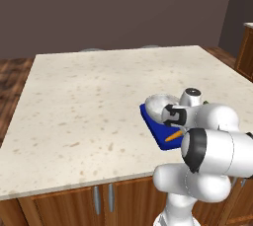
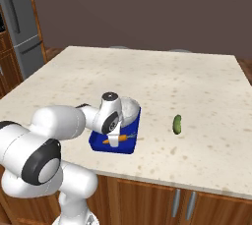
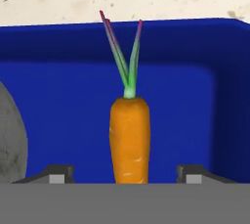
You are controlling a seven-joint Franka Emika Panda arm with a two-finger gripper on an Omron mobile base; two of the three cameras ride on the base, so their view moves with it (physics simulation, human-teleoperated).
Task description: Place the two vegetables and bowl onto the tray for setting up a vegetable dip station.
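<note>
Your arm hides part of the tray (image 1: pixel 157 133) and bowl (image 1: pixel 157 102). The gripper (image 3: pixel 131 174) stands spread, carrot (image 3: pixel 130 137) between its tips. The cucumber (image 2: pixel 177 124) lies at the tray's 3 o'clock, well apart.

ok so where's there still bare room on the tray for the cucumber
The tray is crowded: the bowl fills its far end, and the carrot lies at the near end with the open claw straddling it. Bare blue strips flank the carrot, between it and the rim. The cucumber lies on open counter beside the tray.

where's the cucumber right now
In the right base view the cucumber lies on the counter, apart from the tray on its right side, while the carrot and bowl sit on the tray.
</note>
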